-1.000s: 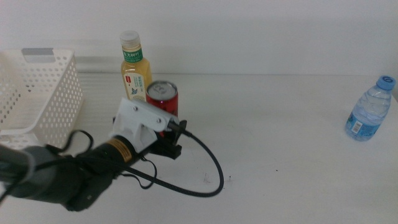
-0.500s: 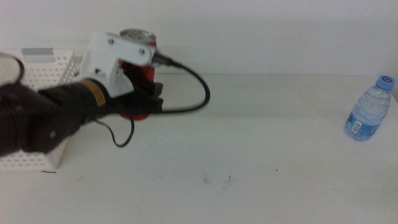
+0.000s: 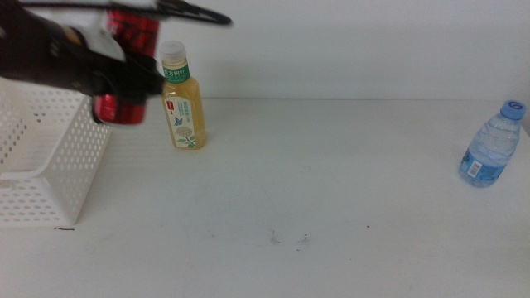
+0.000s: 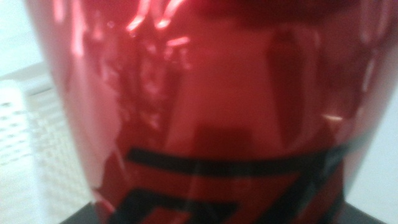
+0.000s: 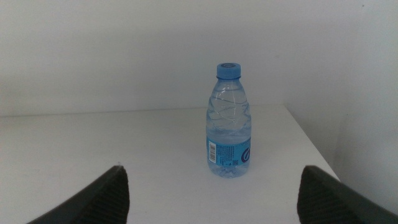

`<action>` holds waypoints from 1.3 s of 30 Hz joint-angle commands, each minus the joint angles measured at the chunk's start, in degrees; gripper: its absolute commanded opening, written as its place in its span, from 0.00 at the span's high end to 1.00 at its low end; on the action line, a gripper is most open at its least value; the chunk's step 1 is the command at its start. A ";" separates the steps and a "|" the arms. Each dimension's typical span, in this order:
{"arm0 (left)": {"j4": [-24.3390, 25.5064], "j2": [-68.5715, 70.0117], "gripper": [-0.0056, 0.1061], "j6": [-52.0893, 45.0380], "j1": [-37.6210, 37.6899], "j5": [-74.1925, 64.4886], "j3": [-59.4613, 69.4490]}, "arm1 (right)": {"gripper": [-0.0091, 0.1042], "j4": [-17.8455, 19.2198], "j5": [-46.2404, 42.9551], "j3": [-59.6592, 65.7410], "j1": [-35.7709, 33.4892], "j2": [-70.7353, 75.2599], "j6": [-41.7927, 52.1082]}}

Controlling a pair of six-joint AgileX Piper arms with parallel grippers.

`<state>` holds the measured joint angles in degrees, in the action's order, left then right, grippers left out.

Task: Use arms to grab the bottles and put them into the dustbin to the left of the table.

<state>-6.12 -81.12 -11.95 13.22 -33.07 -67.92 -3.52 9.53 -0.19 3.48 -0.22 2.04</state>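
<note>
Lifting red can [image 3: 122, 73] | left gripper [image 3: 124, 83] now moving toward dustbin [image 3: 50, 157]

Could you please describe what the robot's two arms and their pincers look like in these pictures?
The left arm is black and bulky, blurred, with a thin black cable looping above it. Of the right pincer only two dark, wedge-shaped tips show. No markings are legible on either.

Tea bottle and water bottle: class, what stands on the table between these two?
Nothing: in the middle view, only bare white table with a few dark specks lies between the yellow tea bottle and the blue-capped water bottle.
</note>
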 commanded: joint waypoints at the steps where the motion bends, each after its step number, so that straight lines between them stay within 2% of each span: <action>1: -3.84 0.91 0.63 -4.00 -3.44 -1.68 -3.51 | 0.10 0.30 -0.48 0.19 -0.04 0.22 0.39; 10: -6.51 -1.33 0.63 -9.16 -18.06 -14.14 -12.92 | 0.10 0.30 -0.48 0.19 -0.04 0.22 0.39; 16: -9.56 -6.90 0.63 -12.23 -24.36 -20.17 -20.12 | 0.10 0.30 -0.48 0.19 -0.04 0.22 0.39; 29: -7.96 -19.76 0.63 -13.52 -31.50 -24.12 -25.49 | 0.10 0.30 -0.48 0.19 -0.04 0.22 0.39; 39: -6.78 -27.78 0.63 -13.76 -32.62 -22.40 -25.37 | 0.10 0.30 -0.48 0.19 -0.04 0.22 0.39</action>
<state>-12.39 -108.72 -25.58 -19.32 -57.40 -92.54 -3.52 9.53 -0.19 3.48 -0.22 2.04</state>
